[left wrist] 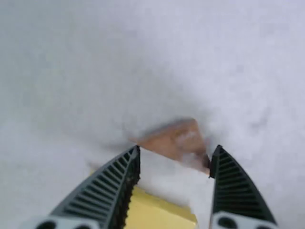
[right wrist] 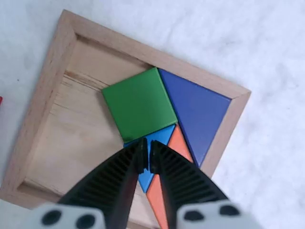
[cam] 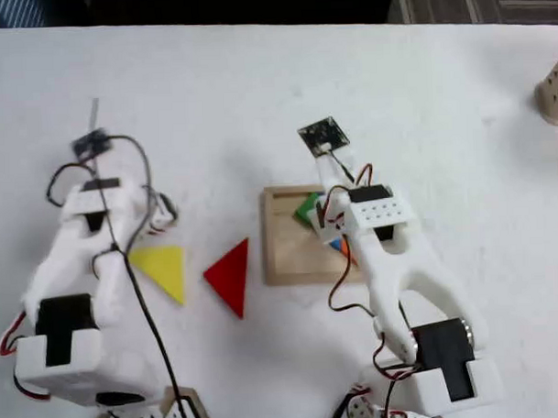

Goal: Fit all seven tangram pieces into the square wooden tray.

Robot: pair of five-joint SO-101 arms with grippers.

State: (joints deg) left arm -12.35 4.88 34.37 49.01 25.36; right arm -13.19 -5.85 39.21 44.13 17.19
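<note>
The square wooden tray lies mid-table. In it sit a green square, a dark blue triangle, a light blue triangle and an orange piece, packed into one corner of the tray. My right gripper is shut, its tips just over the light blue triangle. A yellow triangle and a red triangle lie on the table left of the tray. My left gripper stands open above a small brownish triangle, beside the yellow triangle.
A pale wooden object stands at the table's right edge, and another wooden piece sits at the front between the arm bases. Black cables trail from the left arm over the table.
</note>
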